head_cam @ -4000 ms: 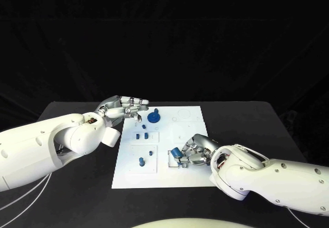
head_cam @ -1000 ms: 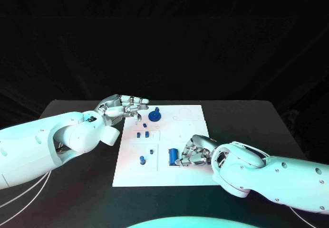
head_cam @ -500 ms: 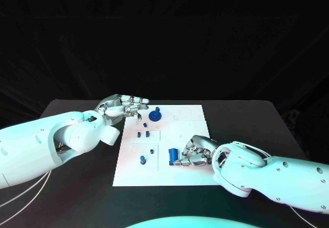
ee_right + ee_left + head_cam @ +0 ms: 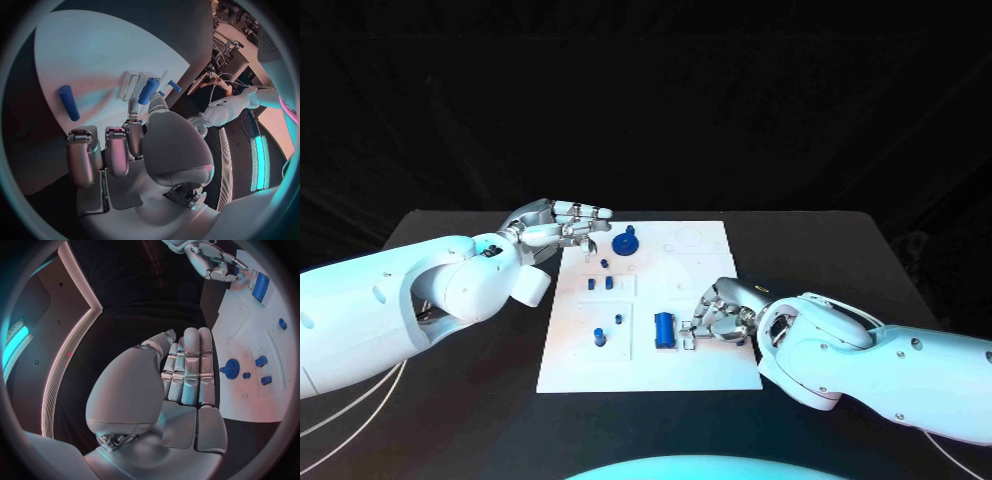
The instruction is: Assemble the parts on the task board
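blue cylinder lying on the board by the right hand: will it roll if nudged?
Probably not. The blue cylinder lies on its side on the task board, but the slot it sits in would likely keep it from rolling. It looks like stiff, light plastic, unlikely to bend. The smooth round surface may slip between the right hand's fingers, which sit beside it, apparently not gripping it.

left arm coming in from the left, its hand (image 4: 564, 224) sitting at the far-left edge of the task board (image 4: 704, 275), fingers (image 4: 190, 367) lying straight and close together, holding nothing. right arm reaching in from the right, its hand (image 4: 715, 318) hanging over the board's near-right part w/ fingers (image 4: 94, 157) curled downward, nothing in them.
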Action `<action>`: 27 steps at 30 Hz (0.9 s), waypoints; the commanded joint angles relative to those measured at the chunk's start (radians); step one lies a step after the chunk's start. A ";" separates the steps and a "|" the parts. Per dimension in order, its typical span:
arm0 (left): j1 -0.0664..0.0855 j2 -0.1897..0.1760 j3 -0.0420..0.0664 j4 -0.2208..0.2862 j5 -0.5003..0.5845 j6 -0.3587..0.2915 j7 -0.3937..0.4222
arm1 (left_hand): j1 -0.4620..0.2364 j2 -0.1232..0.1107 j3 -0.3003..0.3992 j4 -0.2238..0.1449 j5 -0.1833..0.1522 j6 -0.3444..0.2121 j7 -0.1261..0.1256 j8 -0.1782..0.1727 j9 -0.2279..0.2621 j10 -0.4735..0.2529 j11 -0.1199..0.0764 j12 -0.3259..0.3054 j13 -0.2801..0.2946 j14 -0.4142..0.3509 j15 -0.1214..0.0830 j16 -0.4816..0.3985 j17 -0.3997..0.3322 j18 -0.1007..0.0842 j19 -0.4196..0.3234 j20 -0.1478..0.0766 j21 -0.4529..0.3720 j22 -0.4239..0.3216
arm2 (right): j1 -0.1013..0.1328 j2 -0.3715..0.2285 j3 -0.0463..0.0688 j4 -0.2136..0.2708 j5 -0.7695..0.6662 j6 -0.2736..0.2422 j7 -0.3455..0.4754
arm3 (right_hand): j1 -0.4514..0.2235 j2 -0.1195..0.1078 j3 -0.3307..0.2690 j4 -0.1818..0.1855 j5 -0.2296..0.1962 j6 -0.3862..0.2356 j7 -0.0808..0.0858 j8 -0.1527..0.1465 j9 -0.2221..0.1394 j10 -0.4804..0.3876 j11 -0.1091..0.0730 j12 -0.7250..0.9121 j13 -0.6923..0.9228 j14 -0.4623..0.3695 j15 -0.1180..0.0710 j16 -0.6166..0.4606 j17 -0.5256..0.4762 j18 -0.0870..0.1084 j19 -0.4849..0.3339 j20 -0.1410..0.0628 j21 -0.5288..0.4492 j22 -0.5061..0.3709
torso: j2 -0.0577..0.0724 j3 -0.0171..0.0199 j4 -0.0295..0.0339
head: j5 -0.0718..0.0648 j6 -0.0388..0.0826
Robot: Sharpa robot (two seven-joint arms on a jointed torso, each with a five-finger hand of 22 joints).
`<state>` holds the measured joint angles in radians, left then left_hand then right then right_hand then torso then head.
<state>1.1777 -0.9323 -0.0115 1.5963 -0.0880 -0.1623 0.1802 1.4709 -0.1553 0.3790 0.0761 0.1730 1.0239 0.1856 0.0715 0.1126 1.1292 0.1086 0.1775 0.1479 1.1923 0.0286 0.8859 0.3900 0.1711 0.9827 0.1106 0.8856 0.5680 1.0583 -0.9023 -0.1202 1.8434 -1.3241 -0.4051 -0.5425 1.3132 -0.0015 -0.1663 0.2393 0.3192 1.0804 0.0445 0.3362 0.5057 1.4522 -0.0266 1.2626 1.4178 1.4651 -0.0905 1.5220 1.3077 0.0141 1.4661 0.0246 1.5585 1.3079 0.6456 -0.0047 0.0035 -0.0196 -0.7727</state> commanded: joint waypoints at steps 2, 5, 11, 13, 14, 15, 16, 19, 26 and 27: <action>0.001 -0.001 0.000 0.003 -0.003 0.014 0.005 | 0.012 -0.002 -0.001 -0.005 0.000 -0.007 -0.002 0.003 -0.002 -0.009 0.001 0.001 0.001 -0.006 -0.002 -0.004 -0.001 0.014 -0.003 0.006 -0.004 0.000 | 0.019 -0.045 0.001 0.025 -0.084 -0.038 0.016 | 0.053 0.011 0.017 -0.028 -0.004 -0.003 -0.005 -0.009 -0.002 0.000 -0.006 -0.001 -0.071 0.084 0.001 0.001 0.158 -0.011 0.099 0.000 0.000 0.259 | -0.001 -0.0013 -0.0022 | -0.011 0.004; 0.001 -0.006 0.000 0.005 -0.004 0.013 0.006 | 0.012 -0.002 -0.001 -0.005 0.000 -0.007 -0.002 0.003 -0.002 -0.009 0.001 0.001 0.001 -0.006 -0.002 -0.004 -0.001 0.014 -0.003 0.006 -0.004 0.000 | 0.031 -0.094 0.001 0.040 -0.137 -0.045 0.020 | 0.091 0.004 0.041 -0.046 0.029 -0.008 -0.003 -0.023 -0.009 -0.005 -0.005 -0.008 -0.074 0.084 0.000 0.001 0.158 -0.012 0.100 -0.002 0.002 0.260 | -0.001 -0.0032 -0.0048 | -0.021 0.006; 0.000 -0.011 -0.001 0.005 -0.004 0.010 0.007 | -0.001 0.000 -0.007 0.004 -0.001 -0.008 -0.001 0.004 -0.002 -0.011 0.003 0.003 0.001 -0.006 0.001 -0.003 -0.002 0.013 -0.005 0.008 -0.005 -0.001 | 0.038 -0.177 -0.001 0.055 -0.199 -0.065 0.023 | 0.055 -0.034 0.060 -0.002 0.092 -0.008 0.007 -0.048 -0.021 -0.013 0.003 -0.029 -0.086 0.082 0.007 -0.003 0.152 -0.010 0.096 0.004 -0.007 0.257 | -0.003 -0.0048 -0.0097 | -0.046 0.007; 0.000 -0.012 -0.001 0.006 -0.004 0.009 0.007 | -0.001 0.000 -0.008 0.004 -0.001 -0.009 -0.001 0.004 -0.002 -0.011 0.003 0.003 0.001 -0.006 0.001 -0.003 -0.002 0.013 -0.005 0.008 -0.006 -0.001 | 0.037 -0.195 -0.002 0.057 -0.222 -0.068 0.018 | 0.052 -0.045 0.069 0.008 0.107 -0.006 0.007 -0.053 -0.024 -0.015 0.004 -0.035 -0.089 0.082 0.008 -0.004 0.150 -0.009 0.095 0.005 -0.009 0.256 | -0.003 -0.0061 -0.0106 | -0.048 0.006; 0.001 -0.012 -0.001 0.006 -0.004 0.009 0.007 | -0.001 0.000 -0.008 0.004 -0.001 -0.009 -0.001 0.004 -0.002 -0.011 0.003 0.003 0.001 -0.006 0.001 -0.003 -0.002 0.013 -0.005 0.008 -0.006 -0.001 | 0.035 -0.203 -0.002 0.059 -0.235 -0.070 0.015 | 0.051 -0.051 0.073 0.012 0.110 -0.006 0.008 -0.056 -0.024 -0.017 0.004 -0.038 -0.091 0.081 0.009 -0.004 0.149 -0.009 0.094 0.005 -0.012 0.256 | -0.003 -0.0065 -0.0101 | -0.049 0.006; 0.001 -0.012 -0.001 0.006 -0.004 0.009 0.007 | -0.001 0.000 -0.008 0.004 -0.001 -0.009 -0.001 0.004 -0.002 -0.011 0.003 0.003 0.001 -0.006 0.001 -0.003 -0.002 0.013 -0.005 0.008 -0.006 -0.001 | 0.032 -0.210 -0.003 0.060 -0.256 -0.073 0.009 | 0.049 -0.057 0.079 0.019 0.114 -0.004 0.009 -0.058 -0.025 -0.018 0.005 -0.042 -0.093 0.081 0.009 -0.006 0.146 -0.008 0.092 0.006 -0.014 0.255 | -0.003 -0.0064 -0.0102 | -0.050 0.006; 0.001 -0.011 -0.001 0.007 -0.004 0.009 0.007 | -0.001 0.000 -0.008 0.004 -0.001 -0.009 -0.001 0.004 -0.002 -0.011 0.003 0.003 0.001 -0.006 0.001 -0.003 -0.002 0.013 -0.005 0.008 -0.006 -0.001 | 0.029 -0.213 -0.004 0.061 -0.272 -0.075 0.003 | 0.047 -0.063 0.084 0.024 0.119 -0.003 0.009 -0.060 -0.026 -0.019 0.005 -0.044 -0.095 0.080 0.009 -0.007 0.144 -0.008 0.092 0.006 -0.016 0.254 | -0.004 -0.0056 -0.0104 | -0.051 0.007; 0.001 -0.010 -0.001 0.007 -0.004 0.009 0.008 | -0.001 0.000 -0.008 0.004 -0.001 -0.009 -0.001 0.004 -0.002 -0.011 0.003 0.003 0.001 -0.006 0.001 -0.003 -0.002 0.013 -0.005 0.008 -0.006 -0.001 | 0.016 -0.212 -0.005 0.057 -0.316 -0.075 -0.020 | 0.044 -0.087 0.109 0.044 0.151 0.001 0.010 -0.068 -0.028 -0.022 0.006 -0.055 -0.101 0.078 0.010 -0.012 0.136 -0.006 0.088 0.008 -0.023 0.252 | -0.005 -0.0053 -0.0117 | -0.054 0.007; 0.001 -0.008 -0.001 0.008 -0.004 0.009 0.007 | -0.001 0.000 -0.008 0.004 -0.001 -0.009 -0.001 0.004 -0.002 -0.011 0.003 0.003 0.001 -0.006 0.001 -0.003 -0.002 0.013 -0.005 0.008 -0.006 -0.001 | -0.026 -0.175 -0.007 0.032 -0.363 -0.077 -0.070 | -0.003 -0.110 0.132 0.053 0.161 0.000 0.016 -0.080 -0.031 -0.029 0.012 -0.072 -0.111 0.075 0.015 -0.021 0.120 -0.001 0.078 0.011 -0.045 0.245 | -0.003 -0.0047 -0.0078 | -0.062 0.009; 0.001 -0.008 -0.001 0.008 -0.004 0.009 0.007 | -0.001 0.000 -0.008 0.004 -0.001 -0.009 -0.001 0.004 -0.002 -0.011 0.003 0.003 0.001 -0.006 0.001 -0.003 -0.002 0.013 -0.005 0.008 -0.006 -0.001 | -0.032 -0.168 -0.007 0.027 -0.366 -0.078 -0.074 | -0.008 -0.111 0.135 0.053 0.163 0.001 0.016 -0.081 -0.031 -0.030 0.012 -0.073 -0.111 0.074 0.015 -0.022 0.119 -0.001 0.078 0.012 -0.046 0.245 | -0.003 -0.0049 -0.0088 | -0.062 0.008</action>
<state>1.1778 -0.9423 -0.0133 1.6010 -0.0890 -0.1629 0.1807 1.4736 -0.1580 0.3750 0.0801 0.1730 1.0238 0.1856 0.0715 0.1116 1.1254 0.1123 0.1775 0.1478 1.1922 0.0287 0.8859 0.3891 0.1710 0.9790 0.1142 0.8856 0.5680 1.0349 -1.0795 -0.1267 1.8781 -1.6199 -0.4750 -0.5708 1.3190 -0.1156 -0.0380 0.2910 0.4782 1.0810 0.0518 0.2616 0.4754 1.4289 -0.0161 1.1885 1.3035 1.4664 -0.0820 1.5047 1.3074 0.0141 1.4662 0.0322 1.5187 1.3076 0.6415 -0.0100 -0.0062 -0.0799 -0.7643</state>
